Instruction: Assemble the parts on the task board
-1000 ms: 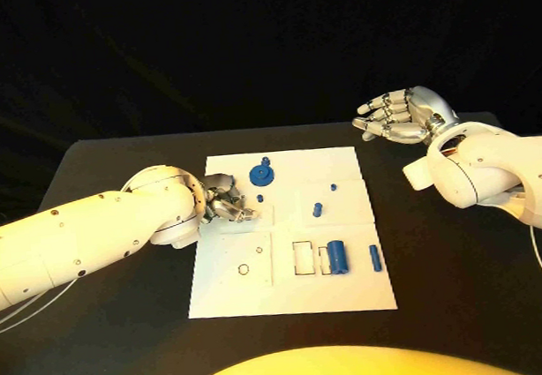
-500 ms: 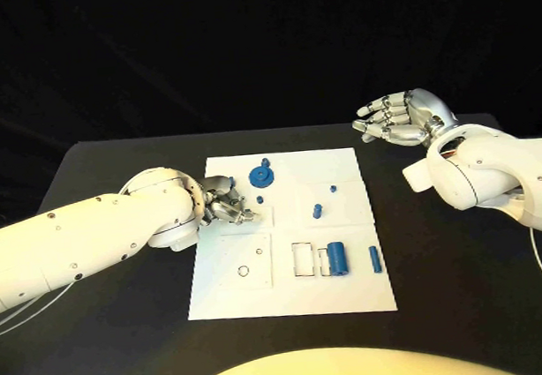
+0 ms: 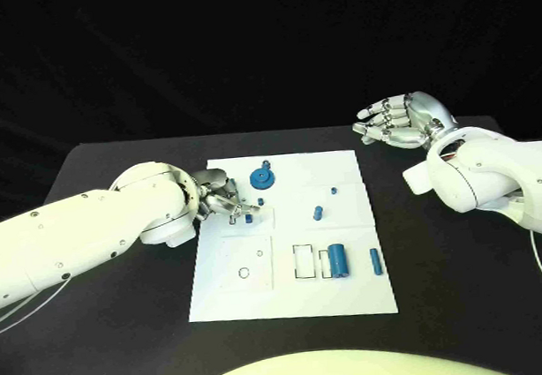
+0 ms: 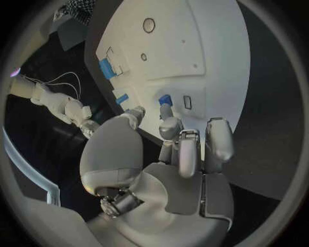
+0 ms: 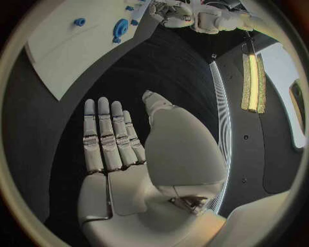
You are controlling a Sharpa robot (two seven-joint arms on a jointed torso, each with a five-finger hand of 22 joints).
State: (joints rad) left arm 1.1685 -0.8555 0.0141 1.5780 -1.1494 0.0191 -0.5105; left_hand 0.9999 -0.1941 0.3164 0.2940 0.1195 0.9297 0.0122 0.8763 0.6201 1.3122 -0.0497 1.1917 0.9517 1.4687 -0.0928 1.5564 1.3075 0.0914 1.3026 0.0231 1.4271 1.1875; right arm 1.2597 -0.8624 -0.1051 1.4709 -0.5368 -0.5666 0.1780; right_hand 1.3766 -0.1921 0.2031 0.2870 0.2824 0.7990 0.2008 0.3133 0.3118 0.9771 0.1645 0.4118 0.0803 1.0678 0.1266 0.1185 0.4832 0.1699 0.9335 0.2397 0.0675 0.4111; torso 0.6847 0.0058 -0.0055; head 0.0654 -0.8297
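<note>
— What did the left hand (image 3: pixel 222 201) hold?
— Its fingers (image 4: pixel 169 125) held nothing; a small blue part (image 4: pixel 165 99) lay on the task board (image 3: pixel 357 295) (upper left).
— The right hand (image 3: pixel 400 121)?
— Spread, holding nothing, off the board.

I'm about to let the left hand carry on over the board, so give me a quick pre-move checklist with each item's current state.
1. Left hand over the task board, near its far left part: ok.
2. Left hand holds a part: not ok; a small blue piece sits just past its fingertips, not held.
3. Right hand off the board, fingers spread, holding nothing: ok.
4. Blue wheel-shaped part close beside the left hand; knock risk: not ok.
5. Blue cylinder and thin blue rod at the near right of the board, apart from both hands: ok.
</note>
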